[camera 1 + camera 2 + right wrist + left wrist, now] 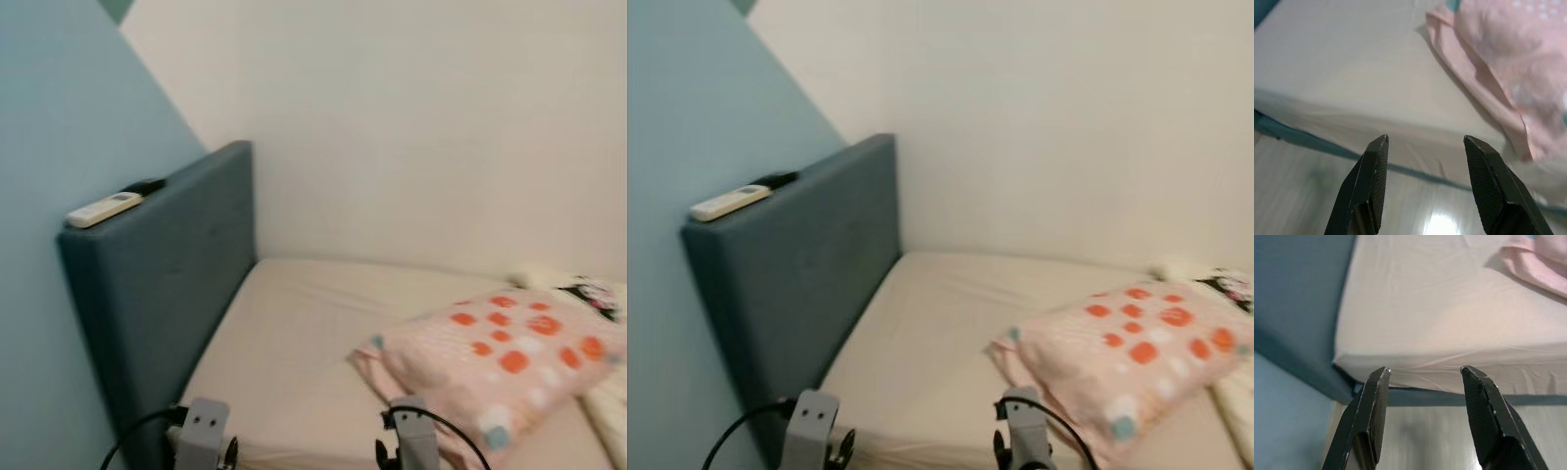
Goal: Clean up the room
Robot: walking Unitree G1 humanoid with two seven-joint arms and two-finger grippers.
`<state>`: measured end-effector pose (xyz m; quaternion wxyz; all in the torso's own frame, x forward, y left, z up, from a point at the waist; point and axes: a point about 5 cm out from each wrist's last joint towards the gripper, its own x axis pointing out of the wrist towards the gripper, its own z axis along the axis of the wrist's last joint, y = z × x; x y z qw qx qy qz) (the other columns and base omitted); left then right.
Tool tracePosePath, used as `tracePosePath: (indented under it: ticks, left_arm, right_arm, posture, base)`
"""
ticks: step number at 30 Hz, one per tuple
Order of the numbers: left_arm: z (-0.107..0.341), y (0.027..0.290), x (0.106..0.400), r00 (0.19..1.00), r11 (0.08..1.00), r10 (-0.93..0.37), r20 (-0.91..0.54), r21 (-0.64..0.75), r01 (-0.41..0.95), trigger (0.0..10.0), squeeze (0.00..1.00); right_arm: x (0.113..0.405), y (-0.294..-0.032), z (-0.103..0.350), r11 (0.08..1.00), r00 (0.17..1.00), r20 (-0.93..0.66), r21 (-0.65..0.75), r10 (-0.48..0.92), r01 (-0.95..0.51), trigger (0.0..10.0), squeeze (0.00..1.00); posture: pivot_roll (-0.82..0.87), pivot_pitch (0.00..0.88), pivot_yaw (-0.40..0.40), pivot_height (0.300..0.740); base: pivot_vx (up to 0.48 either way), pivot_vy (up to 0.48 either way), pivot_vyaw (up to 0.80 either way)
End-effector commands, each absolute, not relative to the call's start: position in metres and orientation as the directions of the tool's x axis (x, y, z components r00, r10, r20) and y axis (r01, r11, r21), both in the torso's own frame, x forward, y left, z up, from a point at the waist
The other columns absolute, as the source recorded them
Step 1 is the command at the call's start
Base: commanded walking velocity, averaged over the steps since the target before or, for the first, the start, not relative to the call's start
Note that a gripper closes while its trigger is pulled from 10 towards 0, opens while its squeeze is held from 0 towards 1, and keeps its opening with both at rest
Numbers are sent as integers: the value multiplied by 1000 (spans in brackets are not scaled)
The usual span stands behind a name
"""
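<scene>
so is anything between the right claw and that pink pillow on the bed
Nothing visible stands in the way. The right claw, open, hangs off the mattress edge, and only bare sheet lies between it and the pink pillow.

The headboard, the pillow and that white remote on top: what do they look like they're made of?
The headboard looks padded and covered in matte blue-grey woven fabric, with soft edges and no shine. The pillow seems to be soft cloth, probably cotton: pink with orange and white spots, sagging and creased at its hem. The white remote is likely hard plastic, smooth and faintly glossy, though it is too blurred to be certain.
</scene>
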<state>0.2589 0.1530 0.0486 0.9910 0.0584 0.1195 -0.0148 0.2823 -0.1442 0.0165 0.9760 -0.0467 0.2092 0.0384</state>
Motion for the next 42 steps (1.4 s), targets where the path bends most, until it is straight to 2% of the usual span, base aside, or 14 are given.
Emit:
tracePosePath:
  ticks: [1,9,18,27,40,42]
  left_arm:
    - [49,153,257,974,994,-12,-225,106,37,10000,0]
    - [41,159,251,969,992,20,-247,128,12,10000,0]
    - [39,158,244,970,992,7,-244,124,24,10000,0]
    - [45,153,246,978,996,-16,-209,83,34,10000,0]
    - [45,153,247,978,995,-19,-208,94,39,10000,0]
    - [46,153,248,978,995,-23,-209,86,42,10000,0]
  right_arm:
    - [280,-146,16,990,917,-394,-98,57,-103,10000,0]
    - [277,-147,18,987,935,-351,-121,60,-108,10000,0]
    - [280,-143,42,980,978,-184,-152,97,-125,10000,0]
    - [280,-141,39,981,975,-198,-144,103,-133,10000,0]
    - [282,-141,38,983,973,-207,-128,104,-133,10000,0]
    - [282,-140,36,985,969,-221,-104,114,-139,10000,0]
  posture:
    - [-34,59,-22,740]
    - [-35,60,-19,740]
    - [-37,58,-15,740]
    - [-37,55,-16,740]
    - [-38,41,-10,740]
    - [-37,41,-10,740]
  base:
    - [0,0,-800]
    - [0,0,-800]
    - [0,0,-800]
    - [0,0,-800]
    - [0,0,-800]
    - [0,0,0]
